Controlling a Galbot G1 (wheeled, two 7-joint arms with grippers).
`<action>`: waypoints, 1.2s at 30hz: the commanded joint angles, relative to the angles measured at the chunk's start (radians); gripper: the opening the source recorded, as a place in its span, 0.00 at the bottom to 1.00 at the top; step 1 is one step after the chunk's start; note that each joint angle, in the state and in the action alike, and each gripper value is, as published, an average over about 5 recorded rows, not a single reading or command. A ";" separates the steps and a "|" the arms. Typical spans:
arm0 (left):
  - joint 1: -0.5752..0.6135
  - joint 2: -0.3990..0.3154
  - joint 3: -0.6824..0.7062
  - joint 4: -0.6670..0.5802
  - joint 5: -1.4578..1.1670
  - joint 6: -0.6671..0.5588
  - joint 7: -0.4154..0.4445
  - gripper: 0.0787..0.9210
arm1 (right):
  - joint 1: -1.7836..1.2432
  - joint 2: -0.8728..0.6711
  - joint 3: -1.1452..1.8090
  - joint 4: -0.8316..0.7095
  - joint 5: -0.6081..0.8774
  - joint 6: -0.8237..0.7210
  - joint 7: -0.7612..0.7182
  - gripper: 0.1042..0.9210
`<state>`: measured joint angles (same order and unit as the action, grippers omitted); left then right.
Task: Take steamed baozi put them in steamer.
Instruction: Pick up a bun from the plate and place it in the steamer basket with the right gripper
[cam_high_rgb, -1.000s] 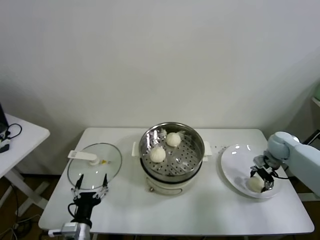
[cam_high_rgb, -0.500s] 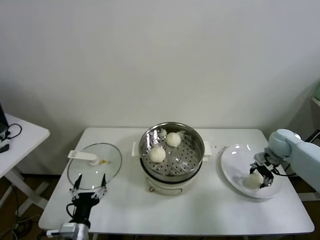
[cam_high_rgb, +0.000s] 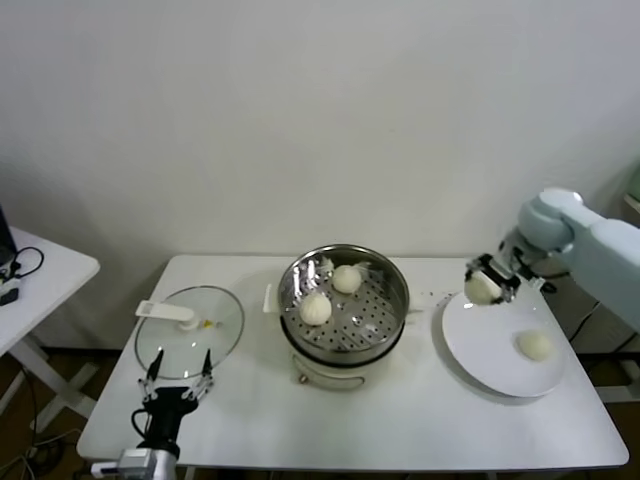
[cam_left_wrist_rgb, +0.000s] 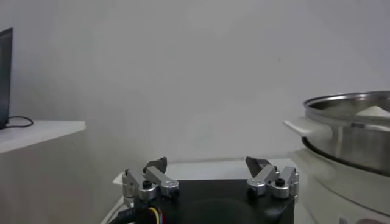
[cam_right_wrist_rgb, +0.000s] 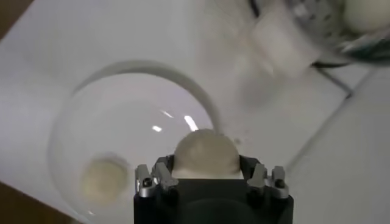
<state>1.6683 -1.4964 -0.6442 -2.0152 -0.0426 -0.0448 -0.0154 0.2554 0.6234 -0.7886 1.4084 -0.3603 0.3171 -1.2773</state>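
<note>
Your right gripper (cam_high_rgb: 488, 283) had its jaws snug on a baozi (cam_high_rgb: 481, 289), lifted above the plate (cam_high_rgb: 480, 350), right of the steamer (cam_high_rgb: 343, 300); left gripper (cam_high_rgb: 178, 377) sat open by the lid (cam_high_rgb: 190, 330).

The steamer (cam_high_rgb: 343, 305) is polished stainless steel with a mirror-bright wall, a perforated metal tray and a smooth cream plastic base. The buns (cam_high_rgb: 316, 308) look matt, smooth and doughy. The plate (cam_high_rgb: 480, 350) is glossy white, glazed like ceramic. The lid (cam_high_rgb: 190, 335) is clear glass with a white plastic handle. The surface (cam_high_rgb: 400, 420) is smooth, matt white. The left gripper (cam_left_wrist_rgb: 210, 176) has bare metal fittings on a black matt body.
</note>
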 joint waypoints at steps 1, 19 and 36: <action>0.008 0.002 -0.005 0.001 -0.001 -0.002 0.001 0.88 | 0.238 0.088 -0.060 0.218 -0.101 0.145 -0.010 0.73; 0.022 0.009 -0.010 -0.018 -0.003 0.013 -0.003 0.88 | 0.172 0.370 -0.242 0.276 -0.183 0.197 0.004 0.73; 0.048 0.014 -0.013 -0.010 0.000 0.014 -0.002 0.88 | 0.149 0.463 -0.339 0.134 -0.081 0.310 0.000 0.75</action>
<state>1.7133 -1.4813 -0.6584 -2.0266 -0.0439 -0.0308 -0.0172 0.4063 1.0390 -1.0848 1.5807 -0.4600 0.5664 -1.2812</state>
